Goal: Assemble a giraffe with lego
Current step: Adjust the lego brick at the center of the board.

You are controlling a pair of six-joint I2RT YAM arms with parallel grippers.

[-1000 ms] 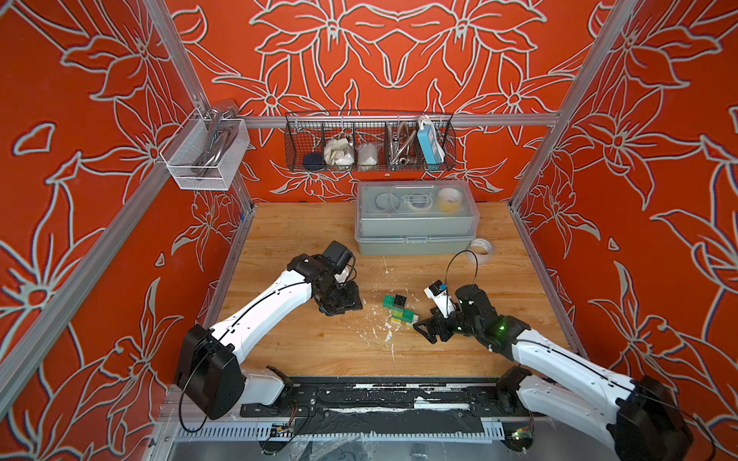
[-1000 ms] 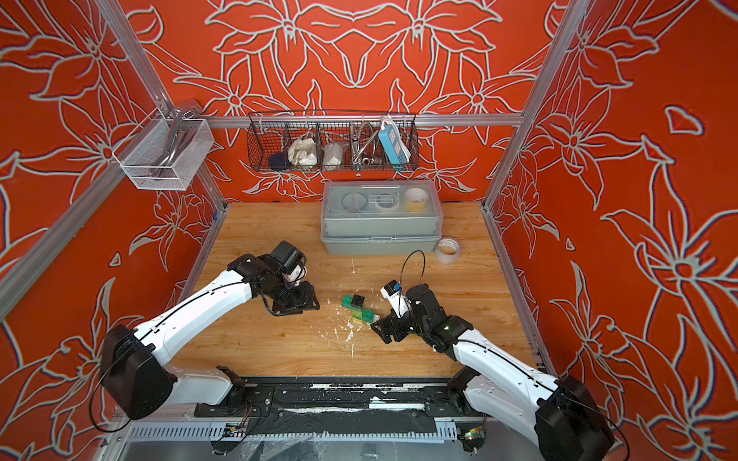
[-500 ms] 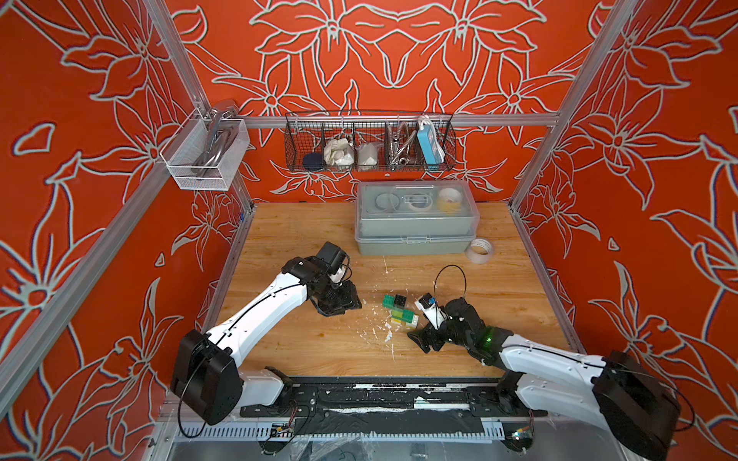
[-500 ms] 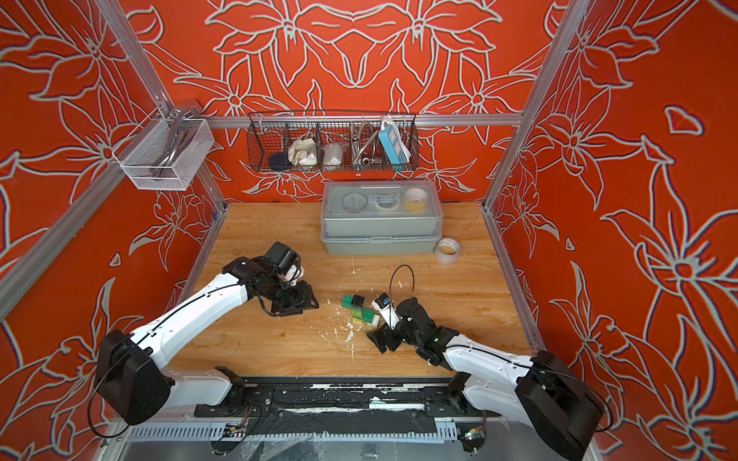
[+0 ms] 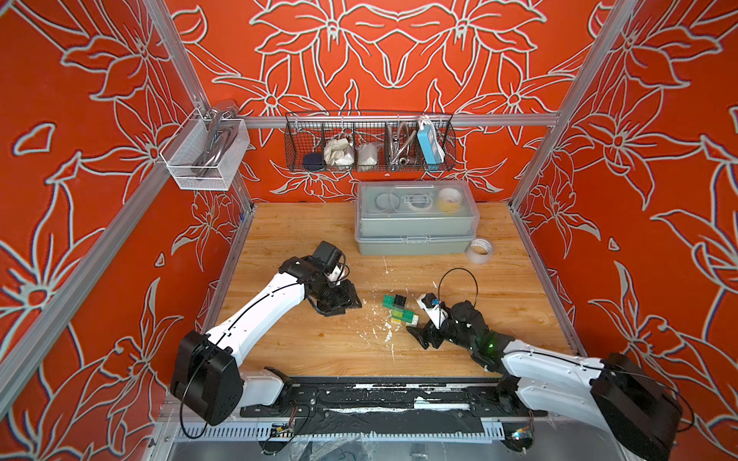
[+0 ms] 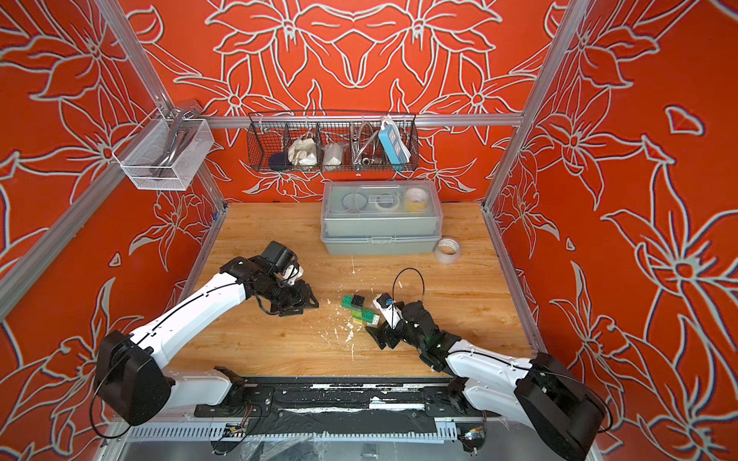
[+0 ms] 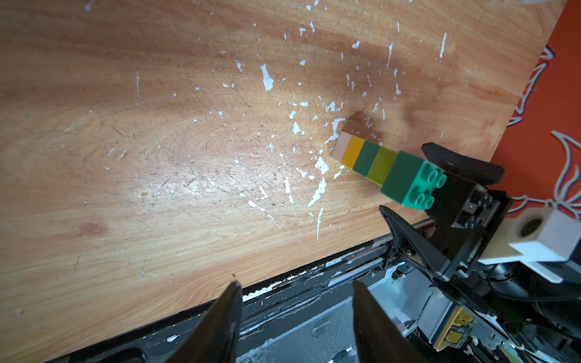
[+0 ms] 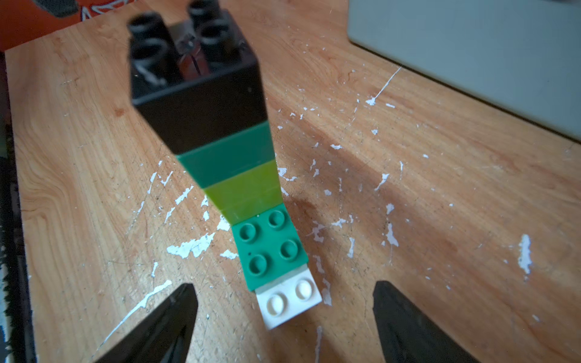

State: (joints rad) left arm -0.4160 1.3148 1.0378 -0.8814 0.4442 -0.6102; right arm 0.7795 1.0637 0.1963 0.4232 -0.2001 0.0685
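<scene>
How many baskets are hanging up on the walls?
2. A white basket hangs on the left wall near the back corner; a black wire basket hangs on the back wall, above the grey box. No others show.

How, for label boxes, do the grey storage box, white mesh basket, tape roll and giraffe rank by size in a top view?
1. grey storage box
2. white mesh basket
3. tape roll and giraffe: look alike

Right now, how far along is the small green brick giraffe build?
Done: the slender plastic-brick giraffe stands stacked, black cap on top; no loose bricks show. In hand: nothing; the right gripper is open just short of it, the left gripper open, apart. Left: seemingly only retreating.
</scene>
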